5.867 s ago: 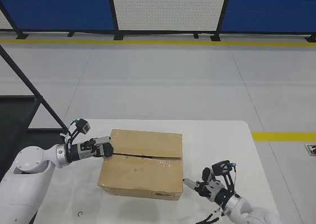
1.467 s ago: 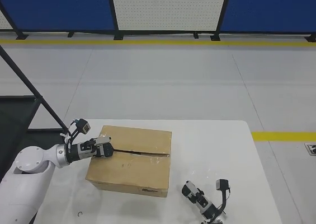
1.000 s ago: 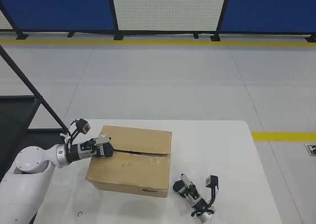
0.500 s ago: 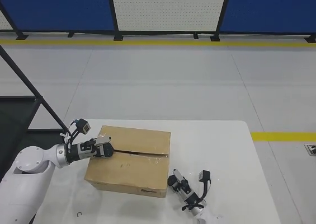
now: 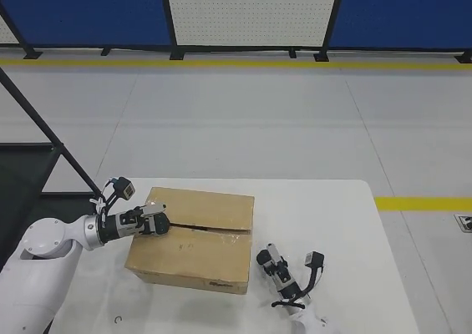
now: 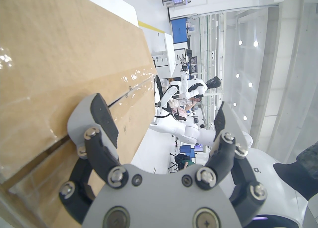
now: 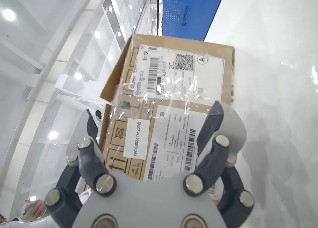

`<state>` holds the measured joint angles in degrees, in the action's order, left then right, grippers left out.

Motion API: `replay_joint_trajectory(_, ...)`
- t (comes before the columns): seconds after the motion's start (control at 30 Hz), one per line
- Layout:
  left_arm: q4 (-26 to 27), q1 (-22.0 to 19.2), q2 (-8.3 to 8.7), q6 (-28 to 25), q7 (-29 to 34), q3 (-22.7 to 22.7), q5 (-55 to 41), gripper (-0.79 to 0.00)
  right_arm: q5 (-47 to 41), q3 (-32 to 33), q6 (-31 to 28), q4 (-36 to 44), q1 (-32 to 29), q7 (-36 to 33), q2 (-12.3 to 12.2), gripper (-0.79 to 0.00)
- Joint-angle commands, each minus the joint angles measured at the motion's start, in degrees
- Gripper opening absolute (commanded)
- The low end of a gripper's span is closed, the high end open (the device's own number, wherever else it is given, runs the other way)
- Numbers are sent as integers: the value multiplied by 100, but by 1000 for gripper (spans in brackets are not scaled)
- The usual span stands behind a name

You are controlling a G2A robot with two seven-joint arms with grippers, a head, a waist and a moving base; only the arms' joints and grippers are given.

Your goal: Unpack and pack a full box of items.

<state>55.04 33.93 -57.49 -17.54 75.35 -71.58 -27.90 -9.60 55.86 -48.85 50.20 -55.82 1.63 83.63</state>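
White table [image 5: 336, 225], taped cardboard box [image 5: 198, 242] sitting toward its left side. My left gripper [image 6: 160, 107] is spread wide at the box's left end, one finger [image 6: 103, 114] over the top flap by the seam. My right gripper [image 7: 152, 112] is released too, just beside the labelled right end.

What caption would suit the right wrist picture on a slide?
Open right end effector faces the labelled, taped end of the cardboard box on the white table.
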Motion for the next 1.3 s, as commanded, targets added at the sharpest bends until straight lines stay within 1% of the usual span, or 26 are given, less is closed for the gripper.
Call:
replay_joint_trajectory(0.0,0,0,0,0,0,0,0,0,-105,78,-68,24,-27,40,6,0)
replay_joint_trajectory(0.13,0,0,0,0,0,0,0,0,-329,218,-102,90,-68,36,15,0)
replay_joint_trajectory(0.33,0,0,0,0,0,0,0,0,-719,364,143,130,-61,-158,36,0)
replay_joint_trajectory(0.47,0,0,0,0,0,0,0,0,-1034,479,247,68,17,-142,70,0)
replay_joint_trajectory(0.57,0,0,0,0,0,0,0,0,-1376,565,271,30,44,-271,92,0)
replay_joint_trajectory(0.7,0,0,0,0,0,0,0,0,-1698,702,158,-20,28,-530,94,0)
replay_joint_trajectory(0.93,0,0,0,0,0,0,0,0,-1892,910,-105,10,-34,-731,95,0)
replay_joint_trajectory(1.03,0,0,0,0,0,0,0,0,-1925,992,-130,68,-59,-809,90,0)
replay_joint_trajectory(1.13,156,137,4,36,-279,-46,-60,0,-1918,1058,-139,122,-86,-853,85,0)
replay_joint_trajectory(1.27,327,315,46,129,-363,-205,-214,0,-1869,1146,-160,215,-148,-871,84,0)
